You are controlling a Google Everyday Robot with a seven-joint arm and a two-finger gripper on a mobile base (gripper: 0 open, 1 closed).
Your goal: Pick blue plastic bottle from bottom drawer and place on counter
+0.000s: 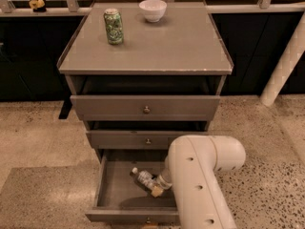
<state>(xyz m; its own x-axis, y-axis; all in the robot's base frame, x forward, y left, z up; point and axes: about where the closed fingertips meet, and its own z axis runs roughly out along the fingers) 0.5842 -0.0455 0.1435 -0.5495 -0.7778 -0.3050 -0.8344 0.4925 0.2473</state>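
Observation:
The bottom drawer (109, 194) is pulled open. The blue plastic bottle (144, 178) lies on its side inside it, white cap toward the back left. My gripper (162, 182) reaches down into the drawer at the bottle's right end, mostly hidden behind my white arm (198, 185). The counter (152, 42) is the grey top of the cabinet, above the drawers.
A green patterned can (113, 26) and a white bowl (152, 9) stand on the counter's far side. The top drawer (145, 108) and middle drawer (138, 140) stand slightly open. A white post (286, 66) leans at the right. Speckled floor surrounds the cabinet.

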